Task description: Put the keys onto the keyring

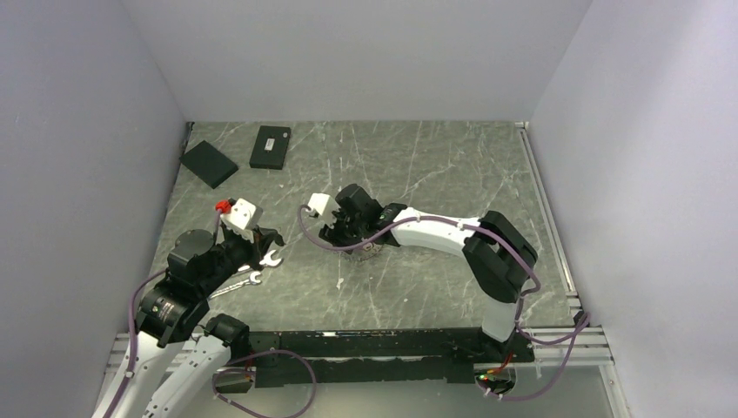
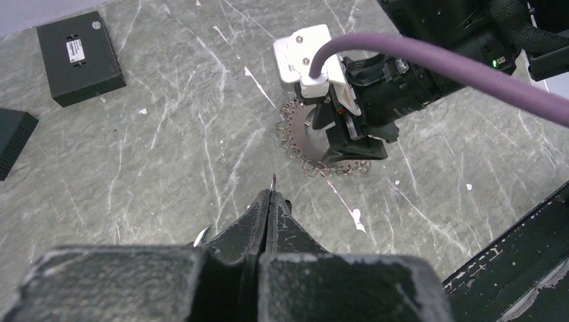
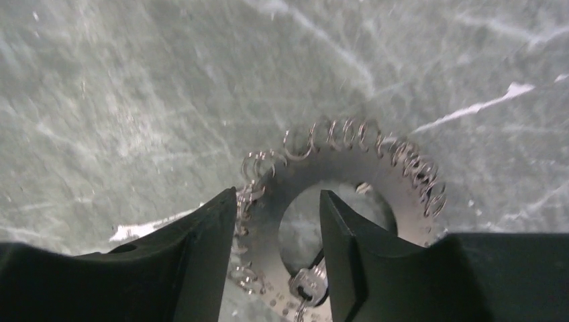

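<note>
Top view: both arms reach over the marbled grey surface (image 1: pixel 435 174). The right claw (image 1: pixel 348 237) is down at mid-surface over the keyring (image 1: pixel 365 250), which is mostly hidden under it here. The left claw (image 1: pixel 272 237) sits just left of it, near 2 silver wrenches (image 1: pixel 259 268). 2 flat black boxes (image 1: pixel 209 163) lie at the far left, well apart from the ring.

Left wrist view: the left claw (image 2: pixel 272 198) is clenched, its fingers pressed flat together. A thin dark sliver (image 2: pixel 273 181) pokes out past the tips; cannot tell what it is. Beyond it the keyring (image 2: pixel 310 133) lies flat on the surface, and the fringe of small wire rings shows along its left and near edge. The right claw (image 2: pixel 345 151) covers the rest from above.

Right wrist view (the only one that shows the claw gap): the right claw (image 3: pixel 278 198) is released, fingers parted and straddling the ring's flat band (image 3: pixel 315 168). The left finger (image 3: pixel 201 255) is outside against the fringe, and the right finger (image 3: pixel 342 248) is inside the centre hole. Bare surface is visible between band and right finger. The keyring's own small rings read as wire-like loops around the outer rim. 1 small silver key (image 3: pixel 305 285) lies at the near edge between the fingers.
</note>
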Motion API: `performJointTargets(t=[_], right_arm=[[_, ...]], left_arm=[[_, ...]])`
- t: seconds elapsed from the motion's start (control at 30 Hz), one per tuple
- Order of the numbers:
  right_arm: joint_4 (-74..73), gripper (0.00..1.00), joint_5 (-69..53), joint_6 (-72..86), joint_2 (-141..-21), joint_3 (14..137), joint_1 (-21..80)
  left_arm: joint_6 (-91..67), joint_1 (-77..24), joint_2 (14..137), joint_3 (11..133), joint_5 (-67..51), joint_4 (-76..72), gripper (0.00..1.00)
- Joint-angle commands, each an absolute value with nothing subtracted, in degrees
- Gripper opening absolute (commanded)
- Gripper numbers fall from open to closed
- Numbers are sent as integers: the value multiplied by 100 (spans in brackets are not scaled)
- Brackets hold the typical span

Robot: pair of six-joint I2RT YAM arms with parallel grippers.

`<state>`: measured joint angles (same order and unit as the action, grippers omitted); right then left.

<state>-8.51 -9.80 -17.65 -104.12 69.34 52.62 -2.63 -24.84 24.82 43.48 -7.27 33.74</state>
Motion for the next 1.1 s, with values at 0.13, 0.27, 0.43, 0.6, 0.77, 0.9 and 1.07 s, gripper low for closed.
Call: performJointTargets(t=[0.13, 0.27, 0.43, 0.6, 0.77, 0.9, 1.07], right_arm=[[-2093, 49, -398, -922, -10800, 7647, 5309], [-1856, 46, -714, -441, -10792, 7506, 5334], [-1911, 41, -719, -306, -11095, 7677, 5343], [-1712, 47, -932, -765, -11230, 7710, 5429], [-1299, 61, -807, -1506, -11279, 7496, 5601], [-1275, 62, -501, -1709, -11503, 7634, 5647], [-1351, 55, -37, -1866, -11792, 7728, 5715]], left_arm=[[-325, -2489, 2452, 4359, -804, 3173, 0], [-325, -2490, 2434, 4359, -778, 3183, 0], [-325, -2487, 2408, 4368, -769, 3190, 0], [-325, -2489, 2400, 4368, -772, 3199, 0], [-325, -2487, 2378, 4368, -772, 3199, 0], [-325, -2490, 2364, 4368, -755, 3199, 0], [-325, -2492, 2333, 4359, -747, 3191, 0]])
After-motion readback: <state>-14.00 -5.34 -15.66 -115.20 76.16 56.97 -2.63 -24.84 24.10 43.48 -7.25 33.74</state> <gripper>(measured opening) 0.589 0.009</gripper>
